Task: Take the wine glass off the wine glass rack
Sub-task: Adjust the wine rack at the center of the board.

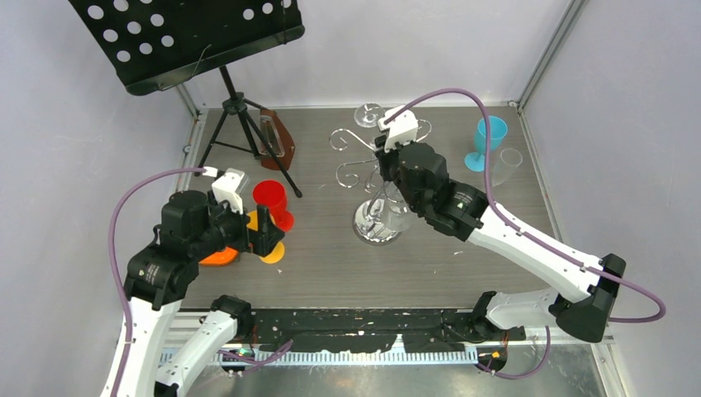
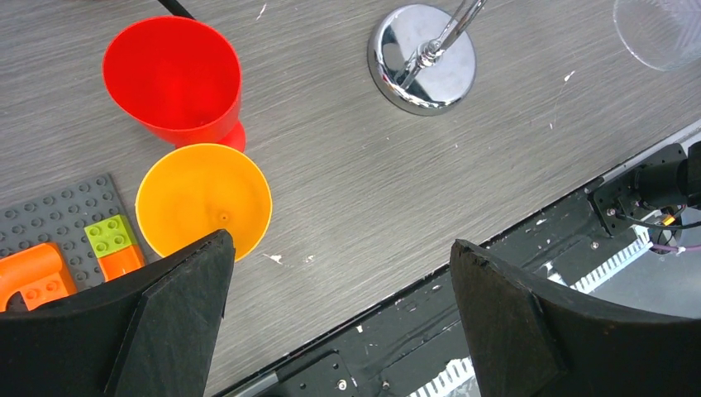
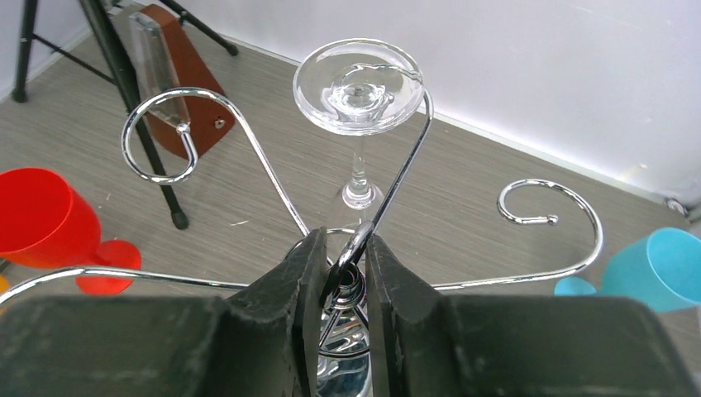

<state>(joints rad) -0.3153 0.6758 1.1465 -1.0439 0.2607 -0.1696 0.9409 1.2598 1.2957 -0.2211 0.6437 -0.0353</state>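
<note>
Wine glass (image 3: 357,87) hanging foot-up on the far arm of the wine glass rack (image 2: 405,74), right fingers (image 3: 302,281) clamped on its central wire hub, left fingers (image 2: 182,289) apart above the orange cup (image 2: 202,198) at left.

R gripper (image 1: 383,164) over rack (image 1: 369,228)

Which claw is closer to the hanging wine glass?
Right: right gripper shut on the wine glass rack beside the wine glass; left gripper far off, by the orange cup.
</note>
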